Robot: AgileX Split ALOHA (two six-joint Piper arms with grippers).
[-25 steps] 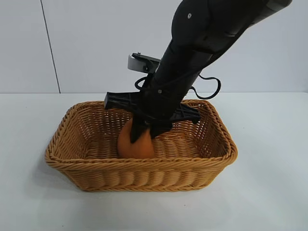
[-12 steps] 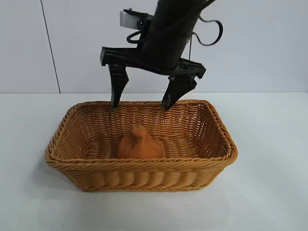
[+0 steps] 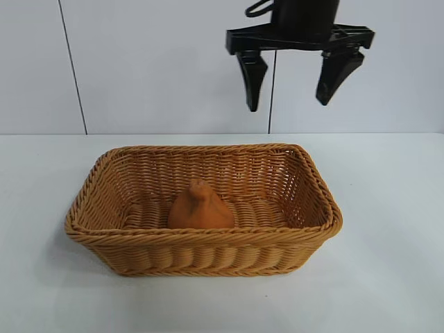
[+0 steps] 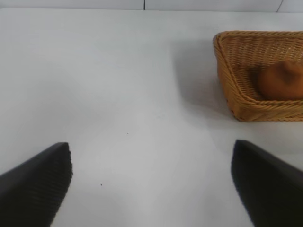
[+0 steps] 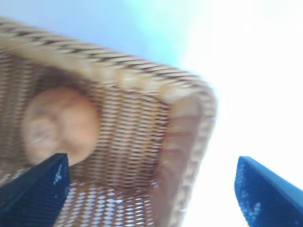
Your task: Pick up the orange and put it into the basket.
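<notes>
The orange (image 3: 201, 208) lies inside the wicker basket (image 3: 208, 238), near its middle, with its knobby bump up. My right gripper (image 3: 288, 104) hangs open and empty high above the basket's back right part, clear of the orange. In the right wrist view the orange (image 5: 59, 123) and the basket's rim (image 5: 123, 71) lie below my open right gripper (image 5: 151, 161). My left gripper (image 4: 151, 146) is open and empty over bare table, well off to the side of the basket (image 4: 222, 56), where the orange (image 4: 282, 80) also shows. The left arm is out of the exterior view.
The basket stands on a white table (image 3: 388, 277) in front of a pale wall (image 3: 139, 62). Bare tabletop surrounds the basket on all sides.
My right gripper let go of the orange in the basket, opened, and rose up and to the right, well above the basket. The orange stays on the basket floor.
</notes>
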